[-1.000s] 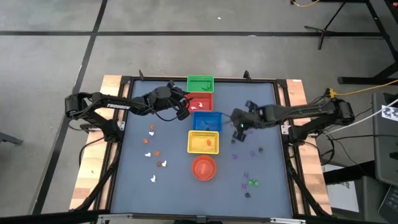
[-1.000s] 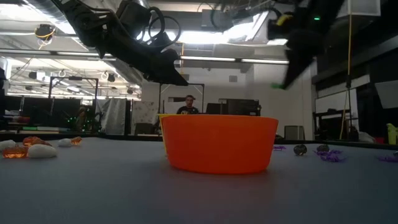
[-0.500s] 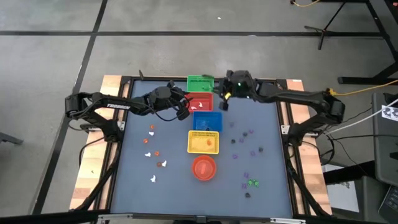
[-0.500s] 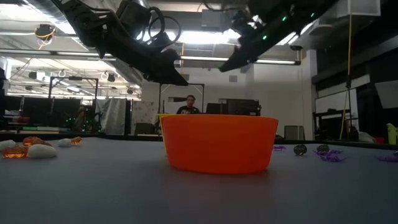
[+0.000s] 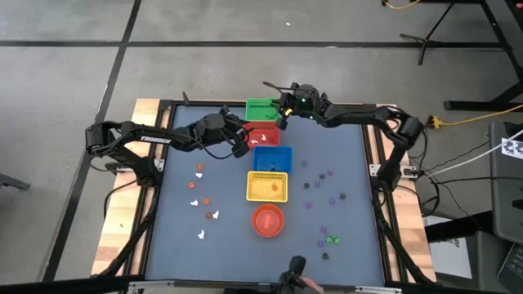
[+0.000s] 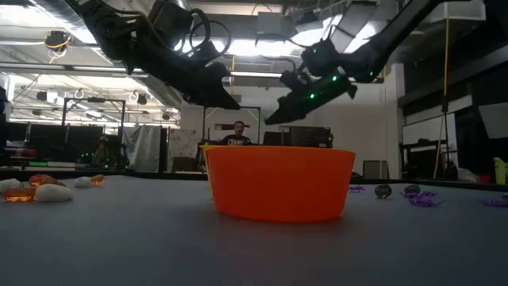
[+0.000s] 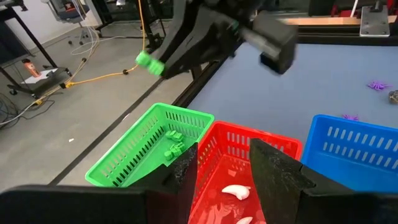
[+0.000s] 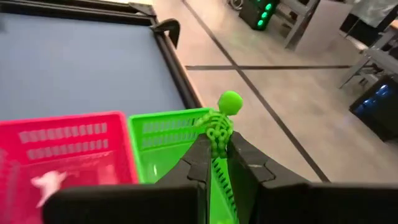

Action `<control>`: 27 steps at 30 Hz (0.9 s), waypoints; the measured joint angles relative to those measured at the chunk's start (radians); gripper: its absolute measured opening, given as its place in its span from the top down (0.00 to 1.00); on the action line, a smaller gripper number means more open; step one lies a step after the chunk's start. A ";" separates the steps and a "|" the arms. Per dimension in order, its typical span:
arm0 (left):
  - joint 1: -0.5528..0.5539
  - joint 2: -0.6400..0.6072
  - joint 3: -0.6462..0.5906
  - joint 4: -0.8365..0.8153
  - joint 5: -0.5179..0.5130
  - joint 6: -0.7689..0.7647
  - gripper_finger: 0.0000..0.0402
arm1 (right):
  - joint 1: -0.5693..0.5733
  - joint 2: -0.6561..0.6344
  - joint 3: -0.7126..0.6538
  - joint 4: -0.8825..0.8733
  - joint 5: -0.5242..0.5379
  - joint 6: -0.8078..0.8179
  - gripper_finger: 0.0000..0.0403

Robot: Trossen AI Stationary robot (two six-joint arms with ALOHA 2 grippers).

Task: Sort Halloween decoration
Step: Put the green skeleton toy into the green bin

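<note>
A green skeleton trinket is held in my right gripper, which hovers at the right edge of the green basket. My left gripper is open with nothing between its fingers, above the red basket, which holds white trinkets. Green trinkets lie in the green basket. White and orange trinkets lie on the table's left part. Purple ones and a green one lie on its right part. My right gripper pinches the skeleton's lower body between its two fingers. The chest and round head stick out past the fingertips. The fingers come from the table's right side, slanting a little down. The trinket is lifted clear, above the green basket's rim.
The green, red, blue and yellow baskets stand in a row from the far edge toward the near one, and a red-orange bowl ends the row. A person shows in the room beyond the table.
My right gripper has swung from over the table's right middle toward the far edge and left, to the green basket. It has tipped from pointing steeply down to nearly level, and it has stayed shut on the green trinket.
</note>
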 joint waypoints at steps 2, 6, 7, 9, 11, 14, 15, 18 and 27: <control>0.000 0.000 0.000 0.000 0.000 0.000 0.67 | 0.000 0.029 0.000 0.028 0.001 0.000 0.91; 0.000 0.000 0.000 0.000 0.000 0.000 0.67 | 0.003 0.070 0.000 0.067 0.000 0.000 0.91; 0.000 0.000 0.000 0.000 0.000 0.000 0.67 | 0.003 0.078 0.000 0.073 0.000 0.000 0.91; 0.000 0.000 0.000 0.000 0.000 0.000 0.67 | 0.003 0.091 0.000 0.076 0.000 0.000 0.91; 0.000 0.000 0.000 0.000 0.000 0.000 0.67 | 0.003 0.094 0.000 0.067 0.000 0.000 0.91; 0.000 0.000 0.000 0.000 0.000 0.000 0.67 | 0.003 0.094 0.000 0.074 0.000 0.000 0.91; 0.000 0.000 0.000 0.000 0.000 0.000 0.67 | 0.003 0.094 0.000 0.078 0.000 0.000 0.91; 0.000 0.000 0.000 0.000 0.000 0.000 0.67 | 0.003 0.094 0.000 0.094 0.000 0.000 0.91; 0.000 0.000 0.000 0.000 0.000 0.000 0.67 | 0.003 0.094 0.000 0.090 0.001 0.001 0.91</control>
